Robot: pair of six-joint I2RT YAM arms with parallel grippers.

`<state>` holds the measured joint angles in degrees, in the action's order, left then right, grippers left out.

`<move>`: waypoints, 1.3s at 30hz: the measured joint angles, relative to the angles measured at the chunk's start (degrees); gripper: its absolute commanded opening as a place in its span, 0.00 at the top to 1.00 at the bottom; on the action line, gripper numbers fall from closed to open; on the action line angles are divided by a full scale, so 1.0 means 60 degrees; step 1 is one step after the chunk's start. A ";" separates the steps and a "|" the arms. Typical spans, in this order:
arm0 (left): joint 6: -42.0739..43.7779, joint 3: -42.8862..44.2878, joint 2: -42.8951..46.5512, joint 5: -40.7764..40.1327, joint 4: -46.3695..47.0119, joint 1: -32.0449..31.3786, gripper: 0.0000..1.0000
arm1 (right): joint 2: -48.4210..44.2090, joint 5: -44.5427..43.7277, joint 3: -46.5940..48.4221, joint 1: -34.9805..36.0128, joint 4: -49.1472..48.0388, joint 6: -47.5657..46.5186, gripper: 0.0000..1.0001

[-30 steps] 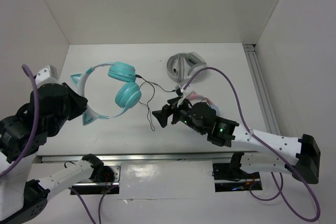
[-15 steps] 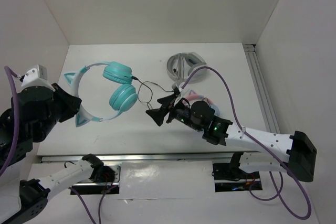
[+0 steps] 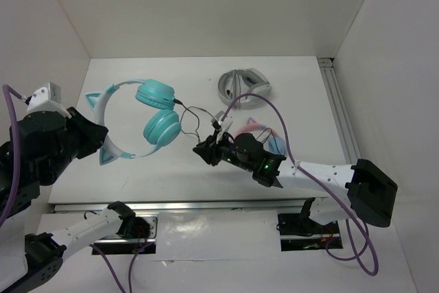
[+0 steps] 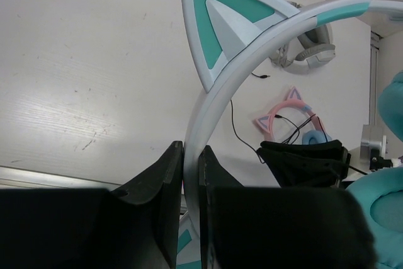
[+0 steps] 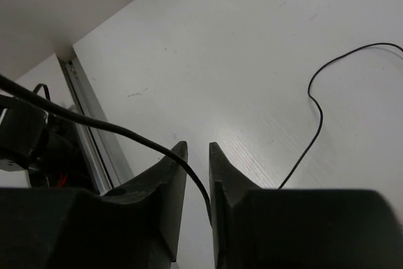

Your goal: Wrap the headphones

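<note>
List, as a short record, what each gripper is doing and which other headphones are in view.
Left gripper: shut on the teal headphones, at the whitish headband
Right gripper: closing on the black cable
Cable path: from a teal ear cup to that gripper
Others in view: pink headphones; grey headphones

No words, numbers or signs can be read in any of the views. Nothing printed can be made out on the headphones [image 3: 162, 127] or on the counter [image 3: 295, 80].
</note>
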<state>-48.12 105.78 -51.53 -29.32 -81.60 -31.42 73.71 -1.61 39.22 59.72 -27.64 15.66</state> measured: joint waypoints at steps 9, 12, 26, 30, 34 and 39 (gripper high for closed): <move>-0.0025 0.0069 -0.0033 -0.0506 -0.0087 0.0000 1.00 | 0.0015 -0.0029 -0.0565 0.0000 -0.0310 0.0189 1.00; -0.0025 -0.0018 -0.0033 -0.0900 -0.0113 0.0000 1.00 | -0.0168 -0.0255 -0.0674 0.0011 -0.0095 0.0208 1.00; 0.2473 -0.5300 -0.0714 -0.0204 0.3060 0.0015 1.00 | -0.2412 -0.8029 0.1723 0.3308 0.4958 -0.0208 1.00; 0.3603 -0.6018 -0.0772 0.0339 0.3752 -0.0124 1.00 | -0.2812 -0.9806 0.2393 0.3490 0.6448 -0.0248 1.00; 0.4492 -0.6164 -0.0656 0.0266 0.4309 -0.0393 1.00 | -0.3140 -1.0972 0.2466 0.3515 0.7413 -0.0499 1.00; 0.5158 -0.6557 -0.0342 0.0466 0.4710 -0.0871 1.00 | -0.3319 -1.1850 0.2466 0.3719 0.7519 -0.1115 1.00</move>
<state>-17.17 66.43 -53.58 -26.52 -53.34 -36.64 53.80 -72.71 54.02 82.04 17.47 8.97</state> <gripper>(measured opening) 0.237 0.023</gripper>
